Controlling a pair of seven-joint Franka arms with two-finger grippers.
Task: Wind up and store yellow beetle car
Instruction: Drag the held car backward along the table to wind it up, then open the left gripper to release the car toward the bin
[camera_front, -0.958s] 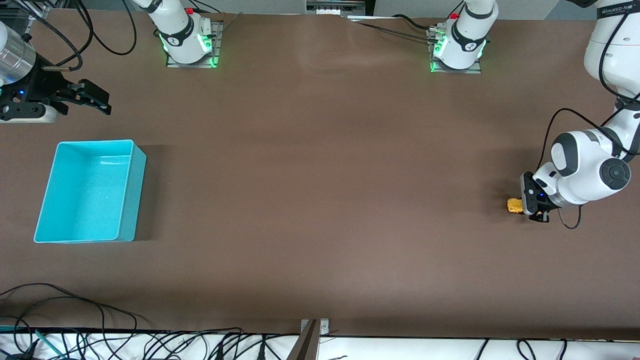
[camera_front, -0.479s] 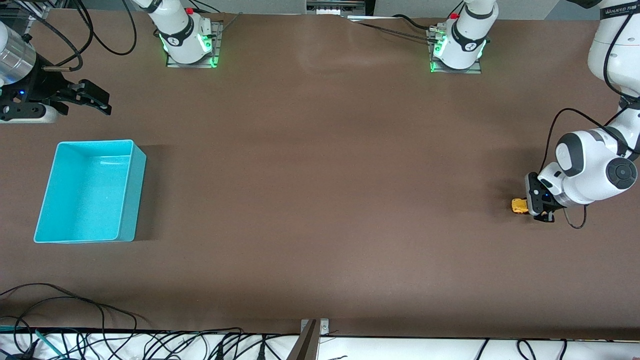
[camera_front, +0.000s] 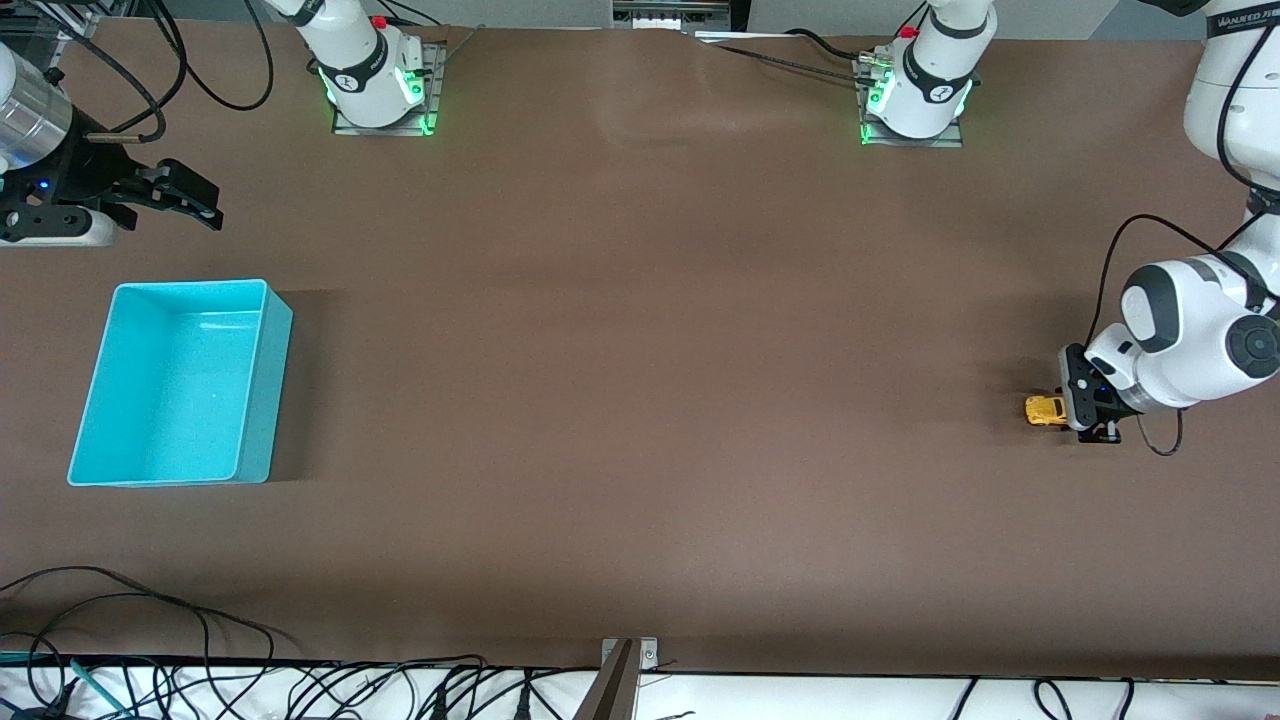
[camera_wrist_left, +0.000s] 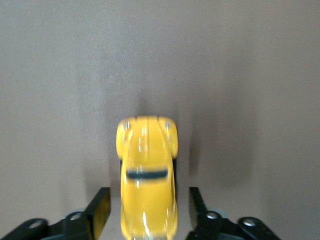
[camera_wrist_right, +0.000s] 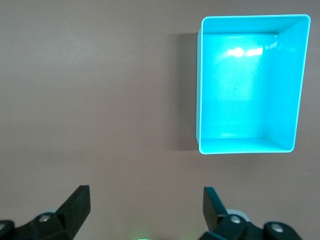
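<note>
left gripper (camera_wrist_left: 147, 212) slid toward the left arm's end of the table since earlier frame, fingers (camera_wrist_left: 101, 207) now parted off the yellow beetle car (camera_front: 1045, 411) | car sits on table (camera_front: 640, 400) between them, gaps both sides | right gripper (camera_wrist_right: 145, 207) waiting spread wide, near teal bin (camera_front: 250, 400) | bin well apart from car

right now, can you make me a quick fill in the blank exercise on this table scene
1. The tiny yellow beetle-shaped toy car sits between the fingers of the ____ claw.
2. That claw's fingers stand ____ of the car's sides.
3. The rectangular teal plastic bin holds ____.
4. The right claw, waiting by the bin, is ____.

Missing words: left; clear; nothing; open
</note>
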